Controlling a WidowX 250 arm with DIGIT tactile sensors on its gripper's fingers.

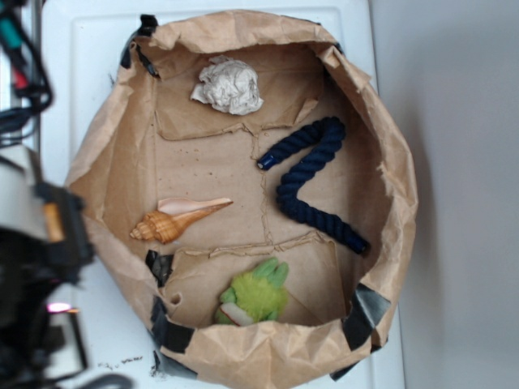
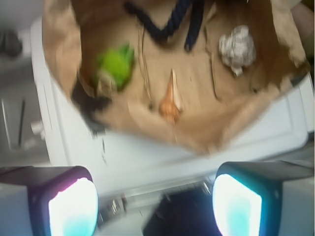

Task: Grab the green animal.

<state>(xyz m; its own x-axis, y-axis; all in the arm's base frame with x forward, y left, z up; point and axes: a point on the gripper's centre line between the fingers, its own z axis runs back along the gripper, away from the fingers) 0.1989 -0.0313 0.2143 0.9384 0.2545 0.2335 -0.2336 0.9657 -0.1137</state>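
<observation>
Spreading across the white counter point(image 1: 89, 73), a crumpled brown paper bag point(image 1: 381, 146) rolled into a shallow basin lies ahead of the claw point(image 2: 155, 209), which hangs outside its rim with both glowing pads spread wide and nothing between them. A dark blue twisted rope point(image 1: 312, 182) snakes along the bag's far side. An orange-tan spiral seashell point(image 2: 170, 101) rests nearest the claw. A crumpled off-white paper ball point(image 2: 237, 45) sits ahead to the right. The small fuzzy lime-green plush animal point(image 2: 117, 66) lies ahead to the left, against the bag wall.
</observation>
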